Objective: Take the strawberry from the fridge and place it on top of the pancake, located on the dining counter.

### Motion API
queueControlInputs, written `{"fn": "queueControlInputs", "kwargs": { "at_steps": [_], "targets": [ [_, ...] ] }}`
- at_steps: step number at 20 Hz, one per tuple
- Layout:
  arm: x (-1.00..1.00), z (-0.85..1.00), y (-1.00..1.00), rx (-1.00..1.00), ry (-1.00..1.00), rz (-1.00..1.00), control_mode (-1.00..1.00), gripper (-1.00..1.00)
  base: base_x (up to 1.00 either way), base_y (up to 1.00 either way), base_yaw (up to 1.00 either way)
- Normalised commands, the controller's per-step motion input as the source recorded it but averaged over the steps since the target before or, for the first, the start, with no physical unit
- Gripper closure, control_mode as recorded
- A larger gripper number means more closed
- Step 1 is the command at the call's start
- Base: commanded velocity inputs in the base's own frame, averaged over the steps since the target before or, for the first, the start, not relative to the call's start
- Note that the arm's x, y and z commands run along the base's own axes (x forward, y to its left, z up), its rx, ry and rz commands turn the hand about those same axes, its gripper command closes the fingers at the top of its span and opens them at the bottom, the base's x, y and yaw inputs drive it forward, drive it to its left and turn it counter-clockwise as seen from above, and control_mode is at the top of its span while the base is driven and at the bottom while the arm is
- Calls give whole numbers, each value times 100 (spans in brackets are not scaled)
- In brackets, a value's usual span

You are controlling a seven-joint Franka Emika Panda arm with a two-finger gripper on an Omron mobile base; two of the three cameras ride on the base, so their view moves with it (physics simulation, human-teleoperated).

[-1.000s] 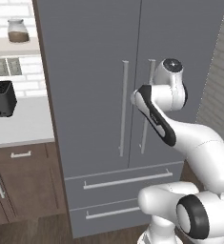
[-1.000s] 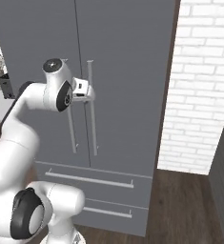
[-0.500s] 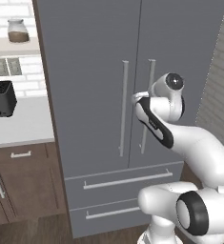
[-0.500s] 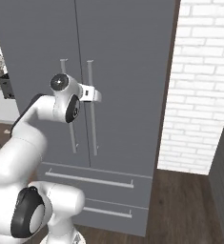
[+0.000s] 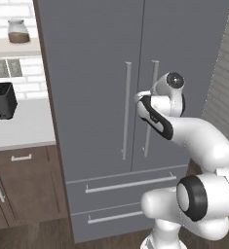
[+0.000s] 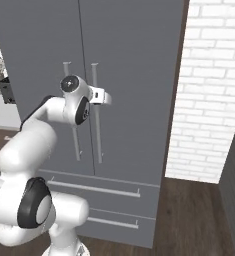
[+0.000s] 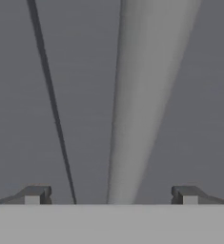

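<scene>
While fridge (image 5: 101, 58) doors shut, hand (image 7: 111, 195) spread wide, empty, straddling handle (image 7: 147, 95) of right door.

Glossy white arm (image 5: 199, 141), black joints, rounded segments.

I see flat, even rendered light; the fridge (image 5: 96, 73) is glare-free, and the handle (image 7: 142, 95) ahead of the gripper looks soft
</scene>
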Motion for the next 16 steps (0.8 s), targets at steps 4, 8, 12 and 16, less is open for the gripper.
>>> {"fn": "queueControlInputs", "kwargs": {
  "at_steps": [4,8,12,16],
  "targets": [
    [33,0,-11,0,0,0,-100,-100,0,0,0],
    [46,0,-8,0,0,0,-100,-100,0,0,0],
    [42,0,-13,0,0,0,-100,-100,0,0,0],
    [19,0,-7,0,-1,0,-100,-100,0,0,0]
  ]
}}
